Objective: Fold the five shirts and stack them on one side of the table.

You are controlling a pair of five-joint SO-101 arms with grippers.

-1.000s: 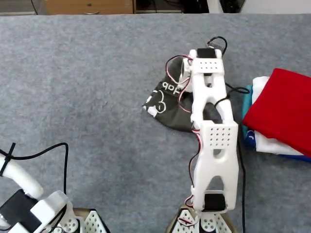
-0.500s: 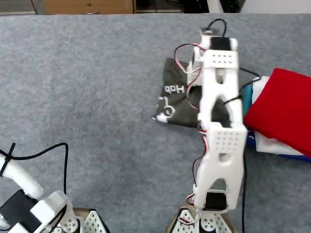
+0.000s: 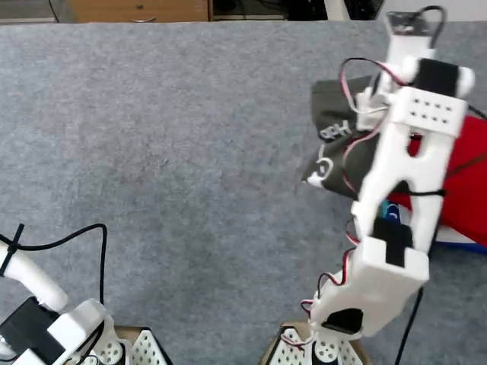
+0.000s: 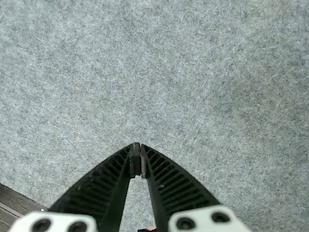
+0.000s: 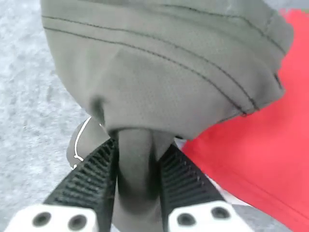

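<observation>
Your right gripper (image 5: 136, 143) pinches a bunched fold of the dark shirt (image 3: 332, 125), hanging by the table's (image 3: 152, 137) far right corner with the red-topped stack (image 3: 466, 171) just beyond it toward the right edge, so that arm's nearer; left gripper (image 4: 136, 162) is closed, empty, over bare table.

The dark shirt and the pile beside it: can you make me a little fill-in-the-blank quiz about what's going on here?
The dark shirt is held by the right tool, which is ____ on it.
The pile's top shirt is coloured ____.
The left tool, over the grey table, holds ____.
Missing words: shut; red; nothing.
</observation>
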